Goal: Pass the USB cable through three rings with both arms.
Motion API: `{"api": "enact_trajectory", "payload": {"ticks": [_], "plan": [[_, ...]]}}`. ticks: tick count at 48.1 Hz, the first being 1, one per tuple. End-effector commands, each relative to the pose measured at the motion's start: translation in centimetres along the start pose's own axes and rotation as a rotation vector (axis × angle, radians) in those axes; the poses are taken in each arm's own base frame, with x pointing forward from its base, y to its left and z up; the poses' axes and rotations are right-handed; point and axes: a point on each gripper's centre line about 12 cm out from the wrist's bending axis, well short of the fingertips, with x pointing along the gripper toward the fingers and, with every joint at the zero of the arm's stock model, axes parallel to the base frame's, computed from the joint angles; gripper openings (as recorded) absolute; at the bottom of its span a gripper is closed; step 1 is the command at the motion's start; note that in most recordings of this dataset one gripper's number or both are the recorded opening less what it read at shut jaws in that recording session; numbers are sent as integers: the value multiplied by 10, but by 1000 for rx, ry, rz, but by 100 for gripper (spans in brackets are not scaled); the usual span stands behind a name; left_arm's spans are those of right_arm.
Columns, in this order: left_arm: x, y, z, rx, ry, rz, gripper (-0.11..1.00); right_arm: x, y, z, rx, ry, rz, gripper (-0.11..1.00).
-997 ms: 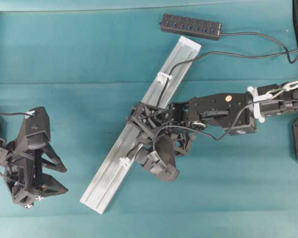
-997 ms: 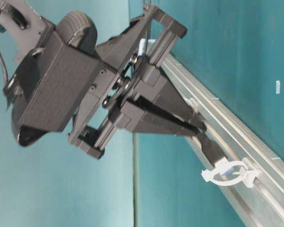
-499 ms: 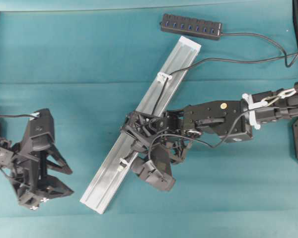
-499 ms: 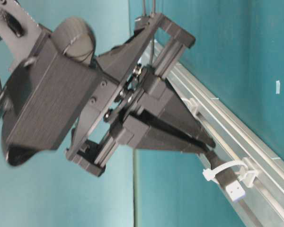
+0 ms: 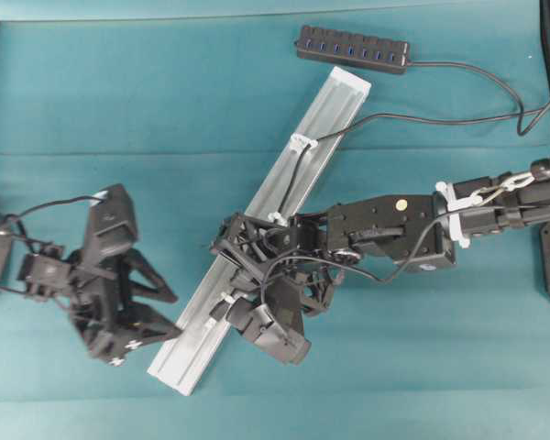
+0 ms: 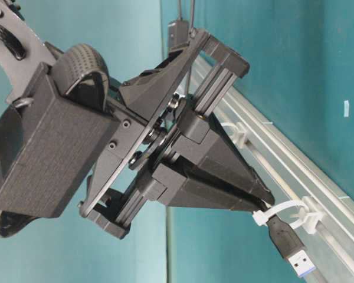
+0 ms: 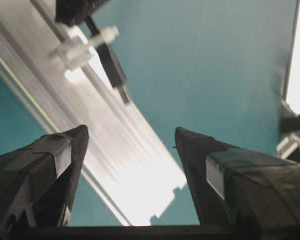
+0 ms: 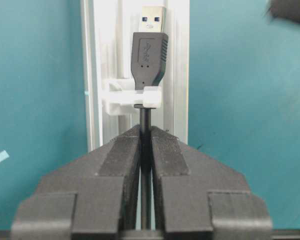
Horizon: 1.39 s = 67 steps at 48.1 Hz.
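plug (image 8: 150, 52) now clear through last ring (image 6: 283, 211), a second ago only at it | right claw (image 8: 146, 150) clenched on cable (image 5: 412, 117) just behind ring | left claw (image 5: 156, 312) spread wide, moved in beside rail (image 5: 257, 229) | handover looks next

Middle ring (image 5: 277, 218) half-hidden by right arm (image 5: 394, 234)

Rail (image 5: 257, 243) is brushed silver metal, grooved, glaring in the left wrist view. Ring clip (image 8: 135, 97) is whitish translucent plastic; USB cable (image 8: 149, 55) plug matt black plastic, metal tip. Table cover (image 5: 119, 110) matt teal cloth.
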Motion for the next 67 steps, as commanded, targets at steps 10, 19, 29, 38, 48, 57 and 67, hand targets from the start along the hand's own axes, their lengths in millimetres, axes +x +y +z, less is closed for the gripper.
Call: {"api": "enact_trajectory", "payload": {"ticks": [10,19,29,38,48,57,67], "plan": [[25,-3,13,-7,-36,-12,80,2,4,3,6,2,22,8],[30,-4,15,-14,-63,-38,80,5,6,1,9,8,31,8],[31,-4,15,-14,-65,-40,80,9,3,-2,16,11,23,8],[33,-5,16,-17,-66,-41,78,9,-2,-5,26,7,-3,8],[44,2,9,-43,-29,-6,75,9,-3,-7,29,8,-6,8],[56,12,-2,-84,18,37,85,9,-3,-7,30,9,-1,8],[60,12,1,-89,9,35,89,9,-3,-7,30,9,-3,8]]}}
